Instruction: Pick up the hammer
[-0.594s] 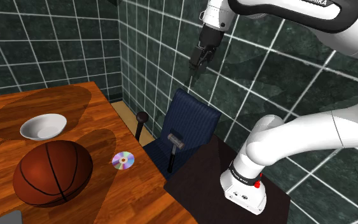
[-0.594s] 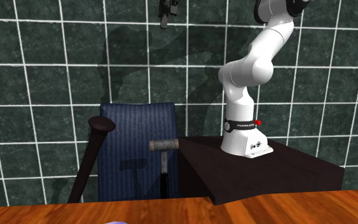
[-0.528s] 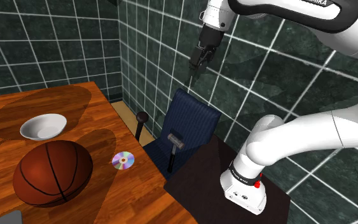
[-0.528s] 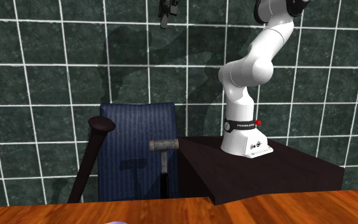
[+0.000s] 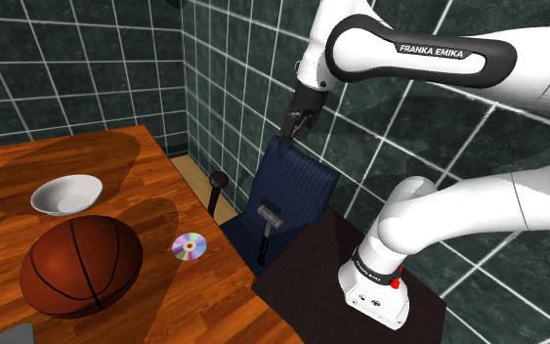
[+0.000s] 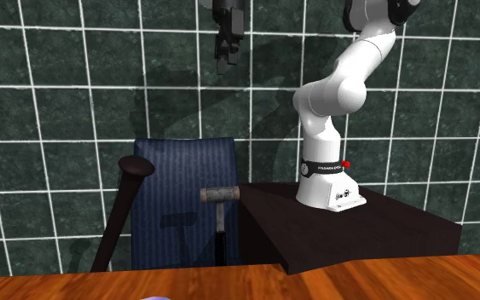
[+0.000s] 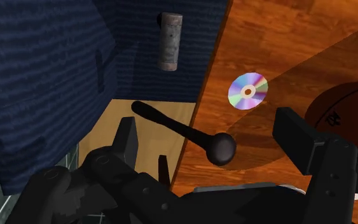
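Step in hand: approach. My gripper [image 5: 291, 132] is open and empty. The hammer [image 7: 170, 41] stands head-up well below me, against the chair [image 5: 300, 184]. Next: descend, centre jaws over its head.

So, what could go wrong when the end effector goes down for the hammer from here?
1. The hammer stands head up at the blue chair; an off-centre touch by the open end effector may tip it.
2. The dark knobbed stick leans close beside it and could be knocked.
3. The edge of the wooden table runs close by, so a finger might catch it.
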Tool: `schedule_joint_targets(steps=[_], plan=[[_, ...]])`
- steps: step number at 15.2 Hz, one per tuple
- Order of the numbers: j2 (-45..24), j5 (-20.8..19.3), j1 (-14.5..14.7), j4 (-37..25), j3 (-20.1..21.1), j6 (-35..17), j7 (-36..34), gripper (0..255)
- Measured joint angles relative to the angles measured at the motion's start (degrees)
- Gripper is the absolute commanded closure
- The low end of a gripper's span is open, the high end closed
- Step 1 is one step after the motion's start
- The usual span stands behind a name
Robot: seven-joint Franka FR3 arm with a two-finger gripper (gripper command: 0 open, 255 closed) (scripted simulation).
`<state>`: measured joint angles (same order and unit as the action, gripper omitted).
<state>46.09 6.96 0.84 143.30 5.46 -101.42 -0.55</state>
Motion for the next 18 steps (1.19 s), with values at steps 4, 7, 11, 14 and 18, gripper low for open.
schedule_joint_targets(steps=[4,7,11,14,18], plan=[[-1.1,0.5,-0.2,7.0,1.7,-7.3,-1.7,0],[-3.0,0.9,-0.4,11.6,3.1,-13.2,-3.0,0],[-7.0,1.4,-0.7,16.2,5.0,-20.9,-4.9,0],[-10.8,1.9,-0.9,20.0,6.6,-27.8,-6.6,0],[-18.6,2.0,-1.5,22.8,9.1,-37.5,-9.4,0]])
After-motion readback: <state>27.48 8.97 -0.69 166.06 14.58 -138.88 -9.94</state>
